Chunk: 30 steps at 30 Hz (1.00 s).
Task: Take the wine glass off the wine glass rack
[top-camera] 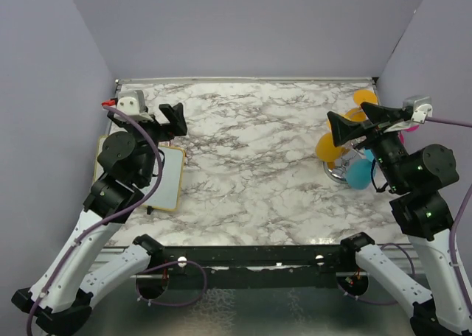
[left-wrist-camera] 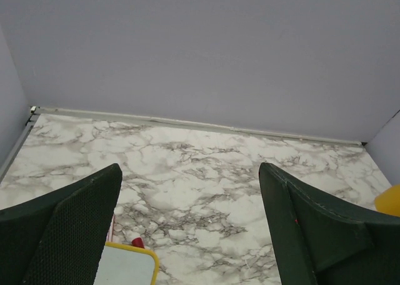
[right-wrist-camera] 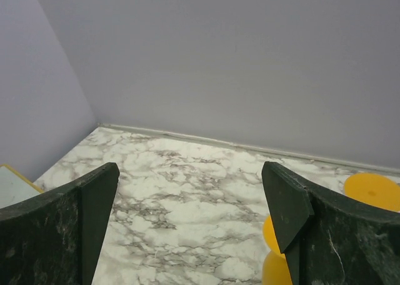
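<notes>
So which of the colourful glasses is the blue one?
The turquoise-blue plastic wine glass at the near side of the shiny silver metal rack. The others are orange glasses and a pink glass.

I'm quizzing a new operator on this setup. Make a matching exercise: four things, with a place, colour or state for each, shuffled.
1. wine glass rack
2. tray
3. left pincer
4. right pincer

A. open, by the coloured glasses
B. white, yellow rim
C. silver, at the right of the table
D. open, near the tray

Pairs: 1-C, 2-B, 3-D, 4-A
</notes>
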Available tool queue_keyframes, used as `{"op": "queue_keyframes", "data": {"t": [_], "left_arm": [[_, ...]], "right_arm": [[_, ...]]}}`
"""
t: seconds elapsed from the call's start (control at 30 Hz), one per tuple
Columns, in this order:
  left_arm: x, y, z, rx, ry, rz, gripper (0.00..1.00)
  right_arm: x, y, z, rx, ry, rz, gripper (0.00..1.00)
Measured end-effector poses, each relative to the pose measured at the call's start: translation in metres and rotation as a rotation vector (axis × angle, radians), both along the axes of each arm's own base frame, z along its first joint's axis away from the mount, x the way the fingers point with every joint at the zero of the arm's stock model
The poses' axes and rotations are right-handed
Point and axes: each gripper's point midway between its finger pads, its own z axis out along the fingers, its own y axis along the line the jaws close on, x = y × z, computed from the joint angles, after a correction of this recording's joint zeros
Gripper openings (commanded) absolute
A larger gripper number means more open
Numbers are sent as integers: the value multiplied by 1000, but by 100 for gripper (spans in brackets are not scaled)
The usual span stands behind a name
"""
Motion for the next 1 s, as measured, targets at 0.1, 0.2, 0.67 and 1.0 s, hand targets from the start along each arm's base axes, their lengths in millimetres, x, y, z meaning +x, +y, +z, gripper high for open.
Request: {"op": "queue_keyframes", "data": {"t": [0.1, 0.2, 0.67, 1.0], "left_arm": [[9, -2, -7, 4, -1, -14, 96], [19, -7, -21, 13, 13, -38, 97], [55, -78, -68, -137, 129, -375, 99], [25, -217, -137, -379, 474, -765, 97]], "right_arm": [[-1, 2, -6, 16, 32, 1, 100], [-2, 4, -12, 28, 62, 2, 100], [-27, 6, -25, 78, 104, 38, 100], [-41, -13, -17, 150, 64, -17, 100]]}}
